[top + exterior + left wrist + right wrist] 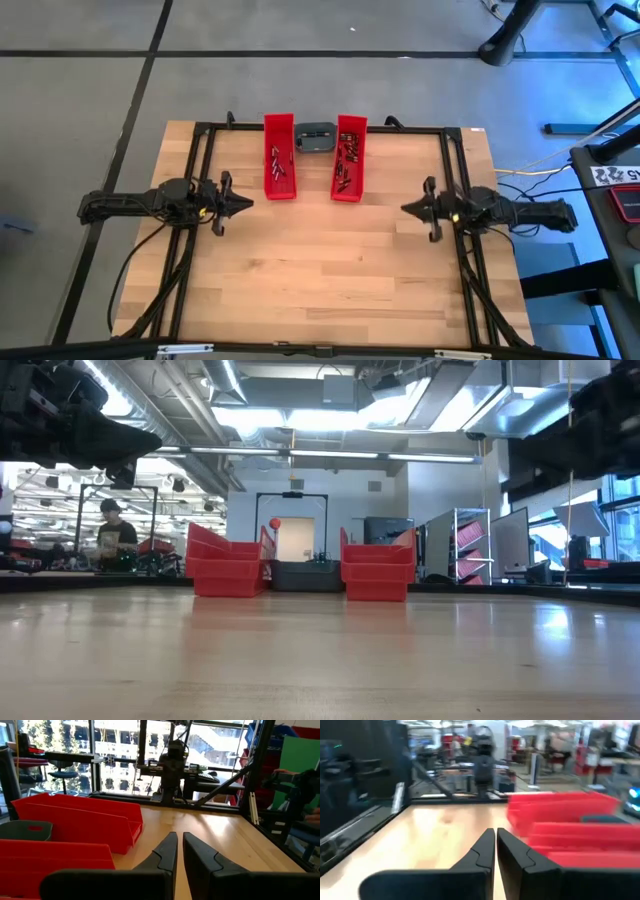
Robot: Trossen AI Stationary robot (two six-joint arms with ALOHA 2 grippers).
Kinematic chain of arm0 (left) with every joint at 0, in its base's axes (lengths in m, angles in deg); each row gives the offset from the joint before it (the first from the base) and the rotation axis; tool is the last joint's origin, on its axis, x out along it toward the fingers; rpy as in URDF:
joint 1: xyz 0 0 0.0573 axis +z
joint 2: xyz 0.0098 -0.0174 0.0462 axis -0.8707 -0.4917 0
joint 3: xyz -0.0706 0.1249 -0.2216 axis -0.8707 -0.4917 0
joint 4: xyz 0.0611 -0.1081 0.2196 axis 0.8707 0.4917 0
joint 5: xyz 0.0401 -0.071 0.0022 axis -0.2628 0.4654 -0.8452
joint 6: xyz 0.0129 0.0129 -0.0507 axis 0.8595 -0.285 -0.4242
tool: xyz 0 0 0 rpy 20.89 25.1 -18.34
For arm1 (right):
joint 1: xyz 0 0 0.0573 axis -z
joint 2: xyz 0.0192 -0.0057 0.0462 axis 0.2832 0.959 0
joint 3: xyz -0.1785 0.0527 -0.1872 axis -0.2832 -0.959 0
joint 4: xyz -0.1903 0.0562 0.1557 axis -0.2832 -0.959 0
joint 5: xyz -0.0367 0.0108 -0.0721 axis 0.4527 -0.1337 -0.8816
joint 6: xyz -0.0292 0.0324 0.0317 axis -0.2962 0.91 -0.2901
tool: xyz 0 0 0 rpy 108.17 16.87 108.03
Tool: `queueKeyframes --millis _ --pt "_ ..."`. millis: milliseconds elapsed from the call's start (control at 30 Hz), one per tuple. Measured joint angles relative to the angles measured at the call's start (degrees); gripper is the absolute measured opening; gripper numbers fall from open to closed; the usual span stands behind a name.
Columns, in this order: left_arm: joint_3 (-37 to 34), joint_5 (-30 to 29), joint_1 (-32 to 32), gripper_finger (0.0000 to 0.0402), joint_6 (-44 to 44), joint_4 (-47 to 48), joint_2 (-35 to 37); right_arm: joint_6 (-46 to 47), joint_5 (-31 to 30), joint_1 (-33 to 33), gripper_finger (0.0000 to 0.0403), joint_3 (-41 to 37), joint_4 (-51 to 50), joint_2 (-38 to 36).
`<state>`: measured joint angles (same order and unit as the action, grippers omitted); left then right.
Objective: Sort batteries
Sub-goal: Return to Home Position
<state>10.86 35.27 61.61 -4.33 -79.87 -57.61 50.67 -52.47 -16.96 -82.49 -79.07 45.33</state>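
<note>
Two long red bins [279, 158] [349, 158] stand side by side at the table's far middle. Each holds several batteries, tiny dark and reddish cylinders [280, 166] [346, 162] lying on the bin floor. My left gripper [248, 203] hovers level at the table's left, shut and holding nothing, pointing toward the right edge. My right gripper [405, 208] hovers level at the table's right, shut and holding nothing, pointing toward the left edge. In the wrist views the finger pairs [180, 845] [495, 840] stand together above bare wood.
A grey-blue dish [315, 138] sits between the bins' far ends. A black frame [205, 150] runs round the table's edges. Bare wood [320, 260] lies between and in front of the arms. A person [115, 535] is far back in the room.
</note>
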Motion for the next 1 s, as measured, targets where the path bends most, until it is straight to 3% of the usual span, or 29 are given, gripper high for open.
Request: queueKeyframes --millis 167,1000 --pt "0.0 0.02 0.0 0.002 -0.01 0.01 0.01 -3.29 0.02 -3.35 0.0021 0.0 -0.12 -0.03" --pt "0.0 0.02 0.0 0.002 0.01 0.01 0.0 -3.47 -0.09 -3.24 0.0021 0.0 0.78 0.19"
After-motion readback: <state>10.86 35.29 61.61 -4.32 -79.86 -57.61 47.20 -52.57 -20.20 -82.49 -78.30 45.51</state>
